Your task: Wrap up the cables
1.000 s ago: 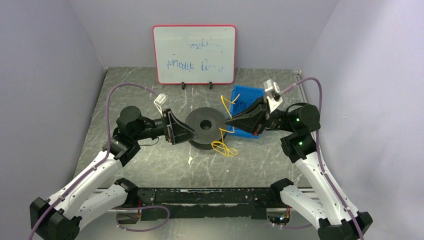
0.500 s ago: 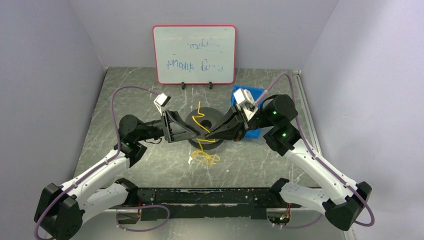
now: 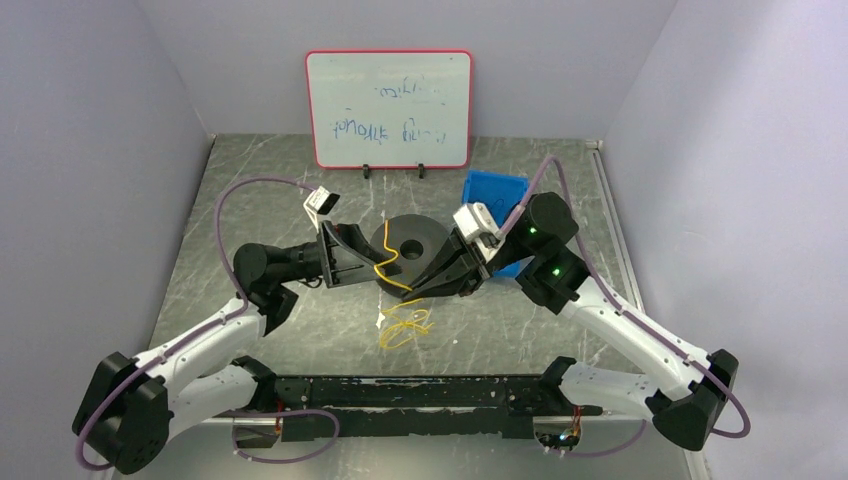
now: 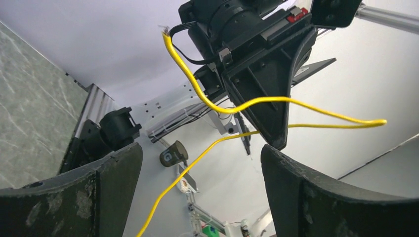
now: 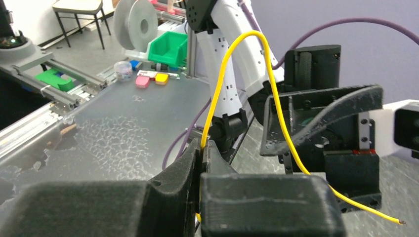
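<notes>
The cable is one thin yellow strand [image 3: 384, 262] arching in front of the black spool [image 3: 412, 238], its loose end coiled on the table [image 3: 404, 327]. My right gripper [image 3: 412, 289] is shut on the strand; in the right wrist view the wire [image 5: 218, 94] rises from between the closed fingers [image 5: 190, 160] and loops over towards the left gripper [image 5: 321, 123]. My left gripper [image 3: 378, 264] faces the right one with its jaws wide open. In the left wrist view the strand [image 4: 196, 159] runs through the gap between the fingers [image 4: 116, 180] without touching them.
A blue bin [image 3: 497, 189] stands behind the right arm. A whiteboard [image 3: 390, 108] leans against the back wall. Purple hoses [image 3: 250, 188] arch over both arms. Grey walls close in left and right.
My right gripper has swung left from the blue bin to the spool's front, dragging the cable with it. The coil slid to the near left. The left gripper has barely narrowed.
</notes>
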Available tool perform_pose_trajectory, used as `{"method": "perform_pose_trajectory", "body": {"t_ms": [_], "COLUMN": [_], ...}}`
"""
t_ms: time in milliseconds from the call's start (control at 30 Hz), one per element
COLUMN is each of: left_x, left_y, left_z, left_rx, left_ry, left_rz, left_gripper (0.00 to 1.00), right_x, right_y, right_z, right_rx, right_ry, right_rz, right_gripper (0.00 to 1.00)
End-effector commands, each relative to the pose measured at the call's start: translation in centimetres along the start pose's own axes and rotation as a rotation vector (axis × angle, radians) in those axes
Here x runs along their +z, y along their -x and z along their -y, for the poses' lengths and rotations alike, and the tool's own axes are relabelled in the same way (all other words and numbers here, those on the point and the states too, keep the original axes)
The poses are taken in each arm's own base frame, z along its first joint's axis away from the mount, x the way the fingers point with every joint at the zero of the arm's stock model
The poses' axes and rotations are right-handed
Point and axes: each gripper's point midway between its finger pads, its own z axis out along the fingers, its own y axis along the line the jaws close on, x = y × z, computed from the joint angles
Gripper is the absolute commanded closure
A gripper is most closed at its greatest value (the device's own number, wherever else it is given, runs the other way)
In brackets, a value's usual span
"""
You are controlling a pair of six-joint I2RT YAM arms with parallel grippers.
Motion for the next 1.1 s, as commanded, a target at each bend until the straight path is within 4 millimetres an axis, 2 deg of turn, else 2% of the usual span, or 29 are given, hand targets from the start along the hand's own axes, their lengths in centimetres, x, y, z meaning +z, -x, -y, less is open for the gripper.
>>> {"method": "perform_pose_trajectory", "body": {"t_ms": [0, 400, 667, 800, 1067], "left_x": [-0.3, 0.0, 0.2, 0.3, 0.5], "left_y": [-0.8, -0.8, -0.9, -0.9, -1.0], "left_z": [2.8, 3.9, 4.0, 4.1, 4.4], "left_rx": [0.045, 0.042, 0.043, 0.042, 0.044], "left_ry": [-0.13, -0.178, -0.198, -0.21, -0.222], "left_rz": [-0.03, -0.04, -0.042, -0.048, -0.058], "left_gripper": [0.08, 0.15, 0.38, 0.45, 0.47], "right_x": [0.6, 1.0, 0.7, 0.6, 0.5], "right_y": [0.6, -0.6, -1.0, -1.2, -2.2], "right_z": [-0.9, -2.7, -3.3, -3.7, -4.2], "right_rx": [-0.063, -0.077, -0.088, -0.089, -0.071], "right_ry": [0.062, 0.142, 0.139, 0.147, 0.161], "right_rz": [0.001, -0.014, -0.018, -0.023, -0.045], "right_gripper": [1.0, 1.0, 1.0, 1.0, 1.0]}}
